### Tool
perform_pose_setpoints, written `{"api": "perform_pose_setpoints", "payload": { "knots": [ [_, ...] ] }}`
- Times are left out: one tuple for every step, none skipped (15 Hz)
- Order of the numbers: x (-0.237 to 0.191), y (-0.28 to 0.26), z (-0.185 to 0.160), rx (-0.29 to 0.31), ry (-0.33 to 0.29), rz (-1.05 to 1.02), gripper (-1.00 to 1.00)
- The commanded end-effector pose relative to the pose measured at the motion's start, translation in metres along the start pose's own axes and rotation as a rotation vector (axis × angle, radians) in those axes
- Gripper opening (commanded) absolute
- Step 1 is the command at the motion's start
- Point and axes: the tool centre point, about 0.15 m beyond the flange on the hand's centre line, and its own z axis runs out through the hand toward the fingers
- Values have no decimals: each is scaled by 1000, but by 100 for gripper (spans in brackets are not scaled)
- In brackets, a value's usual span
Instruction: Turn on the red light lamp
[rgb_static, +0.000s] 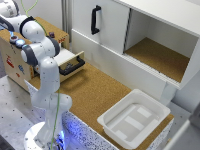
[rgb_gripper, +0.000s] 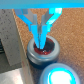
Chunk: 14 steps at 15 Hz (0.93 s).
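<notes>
Here, no readable writing is being shown, only blurred stickers on the wooden box (rgb_static: 12, 62) at the exterior view's left. A cork-topped counter (rgb_static: 95, 92) is being occupied by a white tray (rgb_static: 155, 108), nothing lying in it, beneath white cabinets (rgb_static: 107, 22). In the wrist view, the gripper (rgb_gripper: 42, 34), fingers nearly pressed together, is being held just above the red lamp button (rgb_gripper: 44, 50), beside a glowing blue button (rgb_gripper: 62, 75).

A round red lamp button (rgb_gripper: 44, 50) in a dark ring sits on a cork surface, just beside a round, glowing light-blue button (rgb_gripper: 61, 75).
</notes>
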Motion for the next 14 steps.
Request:
{"api": "perform_pose_setpoints", "payload": {
  "knots": [
    [56,9,15,-31,-188,22,-100],
    [56,9,17,-31,-194,21,-100],
    [56,9,21,-31,-202,19,-100],
    [55,9,25,-31,-211,19,-100],
    [53,8,29,-33,-219,20,-100],
    [50,6,34,-28,-228,19,-100],
    [47,-1,40,-30,-242,9,-100],
    [44,-2,42,-21,-245,8,-100],
    [43,-4,41,-18,-243,9,-100],
    [42,-4,40,-19,-242,10,-100],
    [41,-4,39,-23,-242,11,-100],
    [40,-3,32,-26,-233,14,-100],
    [40,-3,26,-32,-226,18,-100],
    [40,-2,18,-37,-216,18,-100]
  ]
}}
